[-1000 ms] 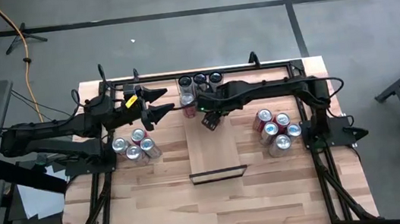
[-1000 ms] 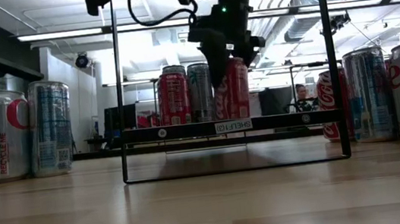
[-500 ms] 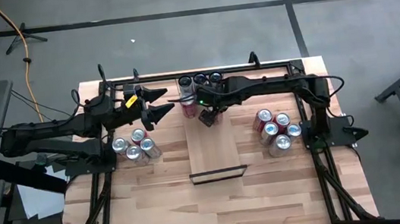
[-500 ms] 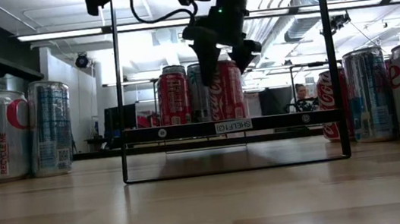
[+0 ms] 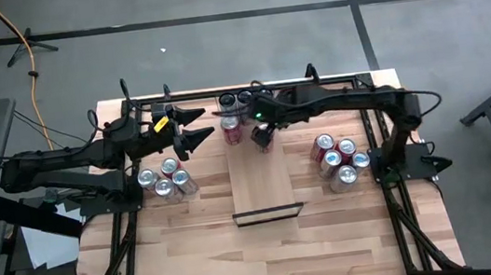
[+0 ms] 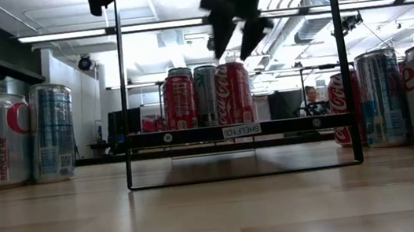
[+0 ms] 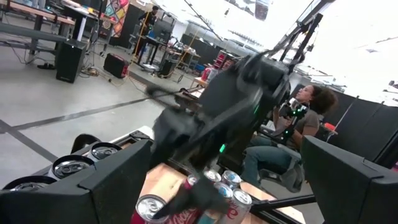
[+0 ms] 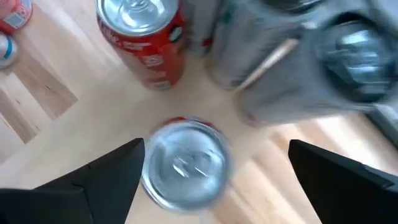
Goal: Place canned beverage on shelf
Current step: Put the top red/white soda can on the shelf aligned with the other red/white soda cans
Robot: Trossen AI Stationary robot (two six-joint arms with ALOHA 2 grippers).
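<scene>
Left gripper [image 5: 194,127] is spread open and empty, hovering over the surface [image 5: 193,247] just left of the shelf's far end. This arm is idle.

Left can cluster [image 5: 164,179]: I count four, packed tight and upright on the surface.

The shelf [image 5: 266,187] runs down the middle with its black lip at the near end.
- The placed can [image 6: 234,93], red, stands upright at the far end, rightmost of a row of three in the low view.
- To its left are a silver can [image 6: 207,96] and another red can [image 6: 179,99].
- The high view also shows three dark-topped cans [image 5: 245,98] at the far edge. They overlap the arm, so I can't give a firm total for the shelf.

Right gripper [image 6: 233,53] is directly above the placed can, fingers wide apart and holding nothing. In the wrist view the can top sits between my fingers with a clear gap on the right side only.

Right can cluster [image 5: 337,157]: five, upright on the surface.

Handling, my read:
- The cans have thin aluminium walls and look sealed, so they're probably full with decent heft.
- They're stiff enough for a firm pinch, but overdoing it will dent them.
- The sides are smooth and could slip.
- They're tall and narrow, so a nudge tips them and the neighbours go too.
- Grip mid-body across the diameter, coming from above.
</scene>
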